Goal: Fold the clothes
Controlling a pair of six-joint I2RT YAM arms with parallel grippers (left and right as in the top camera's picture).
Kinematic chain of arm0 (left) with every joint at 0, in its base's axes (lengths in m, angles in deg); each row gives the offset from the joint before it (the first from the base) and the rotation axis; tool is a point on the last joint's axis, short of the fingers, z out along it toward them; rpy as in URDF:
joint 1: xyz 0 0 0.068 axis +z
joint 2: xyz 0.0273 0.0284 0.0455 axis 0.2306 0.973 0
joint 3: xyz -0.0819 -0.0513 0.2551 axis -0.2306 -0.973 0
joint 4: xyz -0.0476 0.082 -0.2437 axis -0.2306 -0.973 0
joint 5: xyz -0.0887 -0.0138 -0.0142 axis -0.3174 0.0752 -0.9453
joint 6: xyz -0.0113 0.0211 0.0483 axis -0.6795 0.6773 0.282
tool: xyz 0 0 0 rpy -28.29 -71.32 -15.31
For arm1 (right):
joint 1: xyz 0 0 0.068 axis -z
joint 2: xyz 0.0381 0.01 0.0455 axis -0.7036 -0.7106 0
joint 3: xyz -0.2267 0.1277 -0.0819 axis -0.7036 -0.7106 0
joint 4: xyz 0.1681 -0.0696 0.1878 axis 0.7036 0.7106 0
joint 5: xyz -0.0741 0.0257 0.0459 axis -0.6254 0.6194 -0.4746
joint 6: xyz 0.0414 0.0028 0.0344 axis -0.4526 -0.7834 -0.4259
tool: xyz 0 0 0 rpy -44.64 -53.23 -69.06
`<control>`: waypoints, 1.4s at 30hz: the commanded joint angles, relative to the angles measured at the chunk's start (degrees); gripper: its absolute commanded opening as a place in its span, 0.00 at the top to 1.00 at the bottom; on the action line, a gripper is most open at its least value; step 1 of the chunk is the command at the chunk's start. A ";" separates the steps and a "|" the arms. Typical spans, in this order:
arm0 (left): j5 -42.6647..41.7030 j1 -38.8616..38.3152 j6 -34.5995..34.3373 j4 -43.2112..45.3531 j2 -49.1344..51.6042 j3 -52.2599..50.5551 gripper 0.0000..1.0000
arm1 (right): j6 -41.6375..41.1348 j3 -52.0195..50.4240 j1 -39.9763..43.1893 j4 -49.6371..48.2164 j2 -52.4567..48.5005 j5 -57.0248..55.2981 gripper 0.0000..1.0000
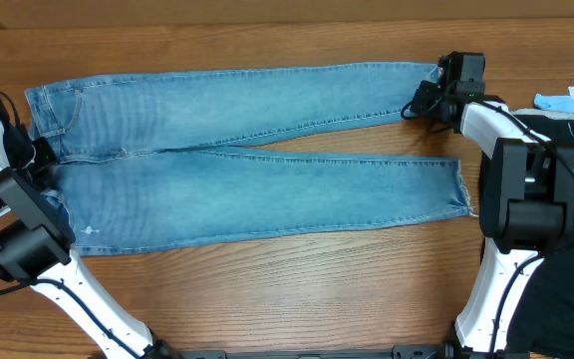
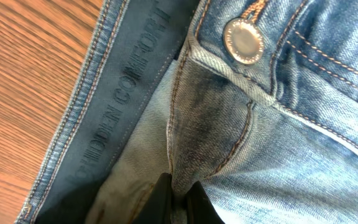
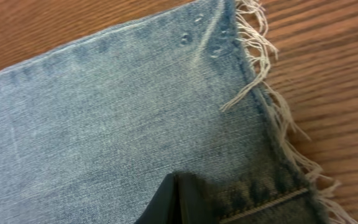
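Jeans [image 1: 267, 189] lie flat on the wooden table [image 1: 267, 299], spread lengthwise. The waistband [image 2: 114, 93] is at the left end and both legs run to the right. The legs lie side by side and touch only along the left part, with a gap of bare table widening toward the right. The far leg ends slightly short of the near one. Denim is light blue and faded.

Left end effector [image 2: 179, 196]: at the waist end of the jeans. In the left wrist view the two dark fingertips [image 2: 161, 198] sit close together with a ridge of denim pinched between them, just below the fly. The jaws are nearly closed on the cloth. The metal button [image 2: 243, 41] is above the grip and clear of the fingers. The inner face of the waistband is turned up, with printed lettering on it, and bare table shows to its left.

Right end effector [image 3: 178, 200]: at the end of the far leg. In the right wrist view its fingers [image 3: 166, 199] are drawn almost together on the denim, near the corner where the stitched edge meets the frayed hem [image 3: 260, 81]. It appears clamped on the cloth. I cannot see the underside finger. Loose white threads from the hem trail onto the table.

The near leg's hem [image 1: 460, 189] lies free on the table, with neither arm touching it. A small light blue item [image 1: 571, 98] sits at the far right edge, apart from the jeans.
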 commanded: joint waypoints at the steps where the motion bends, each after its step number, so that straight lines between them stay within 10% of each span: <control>1: 14.01 0.04 -8.72 0.63 0.35 1.22 0.96 | 1.66 -0.66 0.81 2.84 -2.95 -7.19 0.96; 5: 14.43 0.02 -9.79 2.05 0.35 1.20 0.96 | 1.75 -0.66 0.81 2.67 -2.95 -7.19 0.96; 9: 7.67 -0.04 -9.16 2.60 0.35 1.33 0.26 | 1.75 0.96 0.79 1.46 -2.91 -6.51 0.92; 13: 2.86 -0.04 -7.96 0.59 0.31 3.82 0.12 | 1.75 10.12 0.79 9.90 0.59 0.85 0.65; 17: -4.20 -0.31 -5.99 -0.81 0.11 9.16 0.38 | 1.73 14.80 0.81 25.29 6.36 0.79 0.61; 19: -6.49 -0.85 -5.86 2.16 0.22 9.25 0.89 | 1.49 14.84 0.81 34.16 8.00 0.83 0.80; 20: -6.51 -0.94 -5.86 3.69 0.57 7.91 0.96 | 1.51 14.69 0.81 38.29 8.00 0.79 0.85; 28: 0.11 -1.16 -4.44 15.69 1.86 -8.33 0.96 | -1.05 11.72 0.81 54.07 7.96 -4.00 0.90; 36: -0.52 -1.18 -2.62 21.68 1.62 -11.41 0.96 | -2.89 -3.04 0.81 37.75 7.93 -8.68 0.91; 42: -10.08 -1.36 -4.83 14.34 -4.33 -0.68 0.95 | -1.14 7.98 0.72 35.76 9.14 3.93 0.96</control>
